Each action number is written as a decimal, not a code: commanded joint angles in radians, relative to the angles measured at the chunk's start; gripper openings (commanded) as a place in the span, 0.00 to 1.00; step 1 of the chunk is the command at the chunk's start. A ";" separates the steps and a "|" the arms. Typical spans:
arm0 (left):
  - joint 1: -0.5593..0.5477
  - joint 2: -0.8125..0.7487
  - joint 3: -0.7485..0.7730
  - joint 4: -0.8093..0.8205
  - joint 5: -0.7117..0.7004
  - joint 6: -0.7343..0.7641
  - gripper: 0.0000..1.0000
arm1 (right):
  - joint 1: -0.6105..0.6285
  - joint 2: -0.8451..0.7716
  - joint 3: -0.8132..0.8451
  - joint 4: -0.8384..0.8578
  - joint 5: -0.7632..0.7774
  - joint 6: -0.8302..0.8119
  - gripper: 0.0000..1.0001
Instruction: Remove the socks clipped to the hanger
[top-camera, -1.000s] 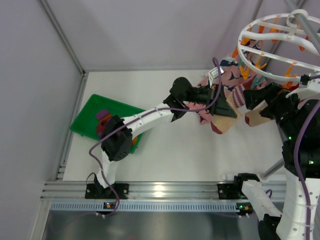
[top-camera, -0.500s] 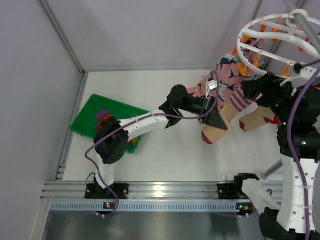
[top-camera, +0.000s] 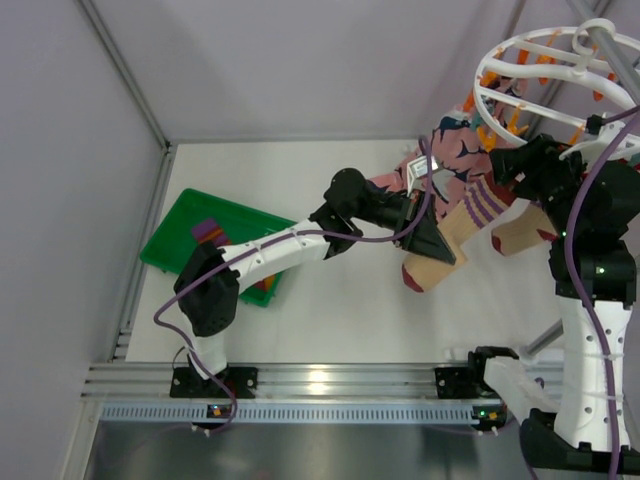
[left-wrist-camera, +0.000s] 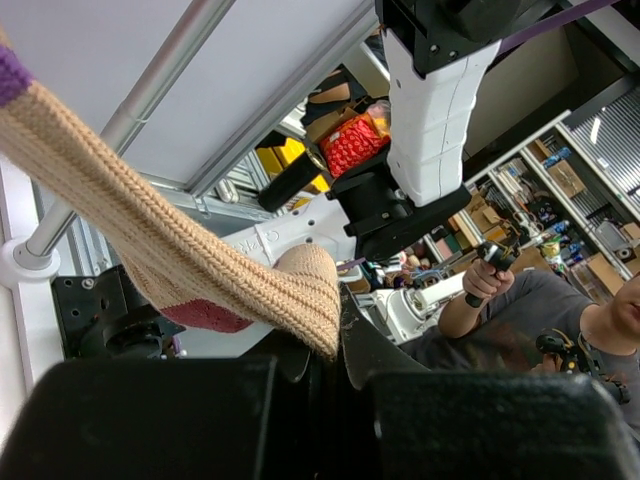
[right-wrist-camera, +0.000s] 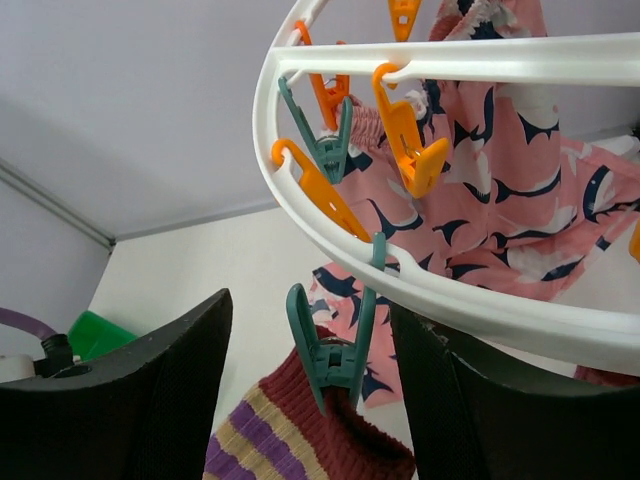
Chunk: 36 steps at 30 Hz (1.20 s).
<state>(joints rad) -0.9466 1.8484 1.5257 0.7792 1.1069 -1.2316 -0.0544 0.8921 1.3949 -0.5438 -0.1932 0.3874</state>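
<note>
The white round hanger (top-camera: 497, 99) (right-wrist-camera: 417, 286) hangs at the back right with orange and teal pegs. A tan sock (top-camera: 462, 225) (left-wrist-camera: 150, 235) with purple stripes and a maroon cuff (right-wrist-camera: 345, 440) hangs from a teal peg (right-wrist-camera: 330, 355). My left gripper (top-camera: 432, 245) (left-wrist-camera: 340, 335) is shut on that sock's foot and holds it stretched. My right gripper (top-camera: 503, 163) (right-wrist-camera: 320, 385) is open, one finger on each side of the teal peg, not touching it. A second tan sock (top-camera: 518, 235) hangs beside it.
A pink cloth (top-camera: 450, 150) (right-wrist-camera: 500, 190) with navy and white print hangs from the hanger behind the socks. A green tray (top-camera: 180, 225) at the table's left holds a maroon and purple sock (top-camera: 207, 232). Grey frame poles (top-camera: 120, 65) border the table.
My right gripper has moved to the hanger's rim and its jaws have narrowed around the teal peg. The left gripper has pulled the sock's foot a little nearer.
</note>
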 joint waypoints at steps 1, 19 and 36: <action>-0.006 -0.032 0.001 0.040 0.002 0.003 0.00 | 0.014 0.018 -0.002 0.087 0.014 -0.004 0.61; 0.066 -0.055 -0.105 0.042 -0.025 0.004 0.00 | 0.014 0.031 -0.008 0.085 0.037 0.022 0.00; 0.367 -0.553 -0.246 -1.210 -1.096 0.900 0.00 | 0.014 0.036 -0.020 0.084 -0.029 0.044 0.00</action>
<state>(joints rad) -0.5789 1.4235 1.3258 -0.2634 0.2916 -0.4767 -0.0540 0.9260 1.3796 -0.5060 -0.1787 0.4240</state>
